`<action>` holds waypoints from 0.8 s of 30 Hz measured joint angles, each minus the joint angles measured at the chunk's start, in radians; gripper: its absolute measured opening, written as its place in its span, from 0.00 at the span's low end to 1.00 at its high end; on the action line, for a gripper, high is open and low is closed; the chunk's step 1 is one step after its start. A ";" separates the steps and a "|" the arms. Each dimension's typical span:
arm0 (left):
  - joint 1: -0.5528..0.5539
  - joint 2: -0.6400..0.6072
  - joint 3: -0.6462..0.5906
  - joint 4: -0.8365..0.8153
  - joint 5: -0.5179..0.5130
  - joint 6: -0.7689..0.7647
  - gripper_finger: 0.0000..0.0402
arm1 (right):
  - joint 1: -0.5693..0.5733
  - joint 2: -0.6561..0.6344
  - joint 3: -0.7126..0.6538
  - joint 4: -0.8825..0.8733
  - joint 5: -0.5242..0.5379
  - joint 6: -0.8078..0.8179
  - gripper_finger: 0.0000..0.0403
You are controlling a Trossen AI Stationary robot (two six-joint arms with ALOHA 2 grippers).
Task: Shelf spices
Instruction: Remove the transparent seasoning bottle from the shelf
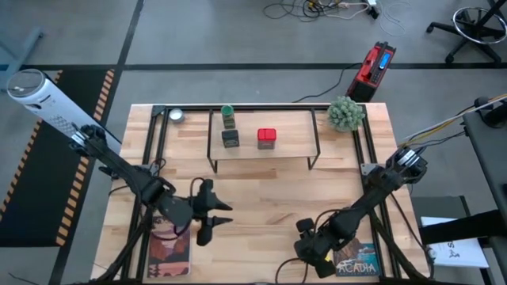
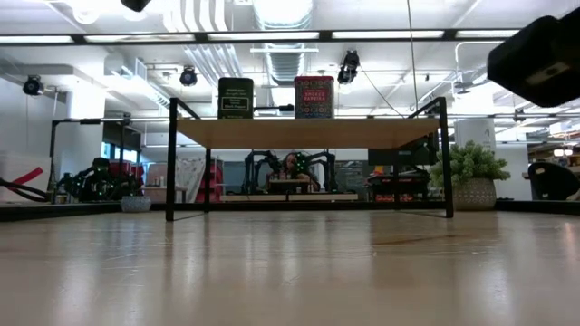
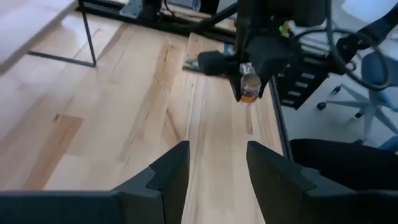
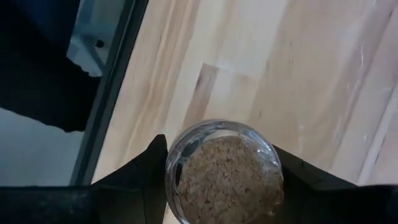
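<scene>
The shelf (image 1: 265,154) stands at the table's far middle, a light board on thin black rods. On its board stand the green-capped bottle (image 1: 228,114), the dark grey square jar (image 1: 230,138) and the red square tin (image 1: 267,138); the low view shows the grey jar (image 2: 236,98) and the red tin (image 2: 314,97) upright. My right gripper (image 1: 310,252) is near the table's near edge, right of centre, shut on the tiny round beige jar (image 4: 224,171). My left gripper (image 1: 224,212) hovers open left of centre, touching nothing. My right gripper pinches the tiny round jar (image 3: 250,88) between its two fingers, one on each side of its round wall (image 4: 177,168). The fingers come from above, pointing down. The jar sits upright at their ends, lifted clear of the table.
A round silver tin (image 1: 176,115) sits at the far left beside the shelf, and a potted plant (image 1: 346,113) at the far right. Books lie at the near left (image 1: 169,249) and near right (image 1: 358,263). Bare wood lies between the shelf and the grippers.
</scene>
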 joint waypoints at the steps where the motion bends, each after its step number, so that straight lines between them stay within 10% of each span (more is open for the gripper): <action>1: 0.000 -0.013 0.000 -0.004 0.000 0.000 0.37 | 0.002 -0.001 0.000 0.000 -0.004 0.015 0.46; 24: -0.001 -0.078 0.000 -0.043 -0.031 0.109 0.37 | 0.075 0.082 -0.003 0.115 0.215 0.286 0.43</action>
